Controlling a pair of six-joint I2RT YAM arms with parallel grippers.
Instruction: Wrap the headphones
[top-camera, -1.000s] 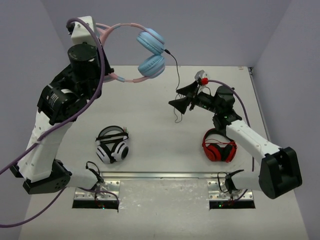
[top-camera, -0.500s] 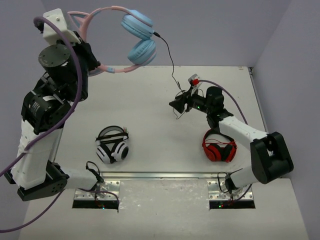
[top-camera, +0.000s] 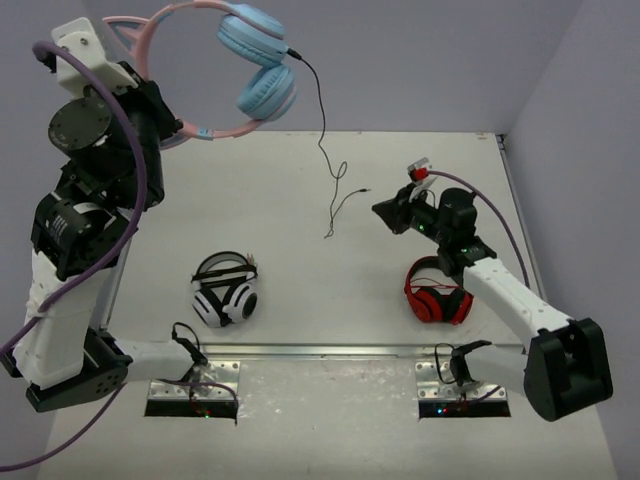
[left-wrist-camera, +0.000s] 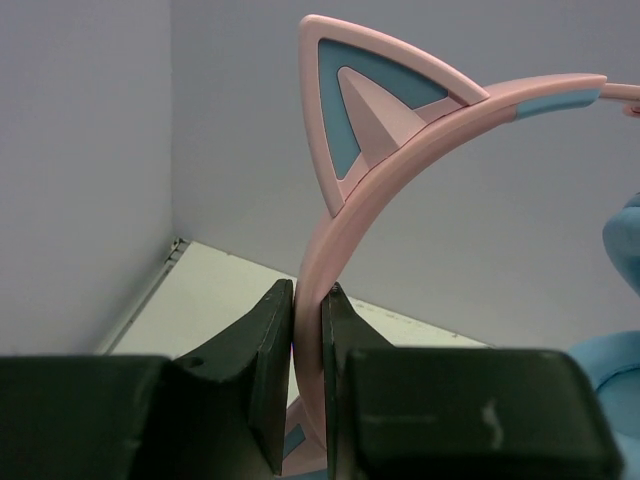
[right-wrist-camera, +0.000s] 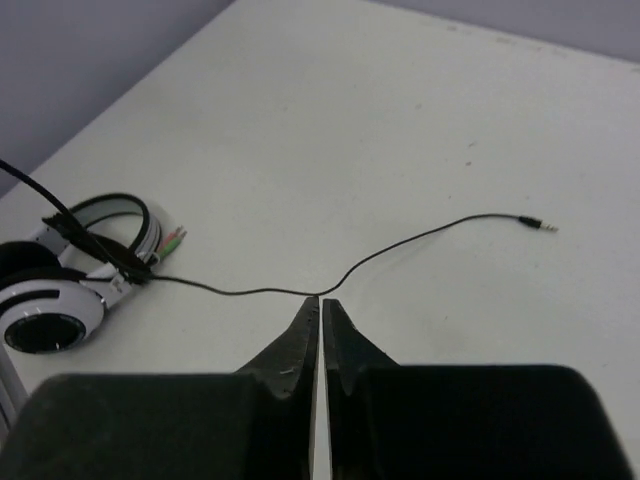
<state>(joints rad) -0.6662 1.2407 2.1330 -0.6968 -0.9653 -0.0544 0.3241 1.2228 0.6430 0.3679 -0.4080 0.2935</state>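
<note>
My left gripper (top-camera: 160, 112) is raised high at the back left, shut on the pink headband (left-wrist-camera: 400, 130) of the headphones (top-camera: 258, 65). The light blue earcups hang to its right in the air. In the left wrist view the jaws (left-wrist-camera: 308, 295) pinch the band just below a cat ear (left-wrist-camera: 365, 100). The thin black cable (top-camera: 322, 130) drops from the earcup to the table, and its loose end curls there. My right gripper (top-camera: 380, 210) sits low, to the right of that end, shut and empty. The cable (right-wrist-camera: 420, 240) passes just beyond its fingertips (right-wrist-camera: 321, 300), with the plug (right-wrist-camera: 540, 226) lying farther right.
Black-and-white striped headphones (top-camera: 225, 290) lie at the front left of the table, also seen as the striped headphones (right-wrist-camera: 60, 290) in the right wrist view. Red-and-black headphones (top-camera: 438, 293) lie under my right forearm. Grey walls close in the back and sides.
The left arm has carried the headphones up and to the left. The right gripper has gone from open to shut and drawn back right, and the cable has swung left, away from it.
</note>
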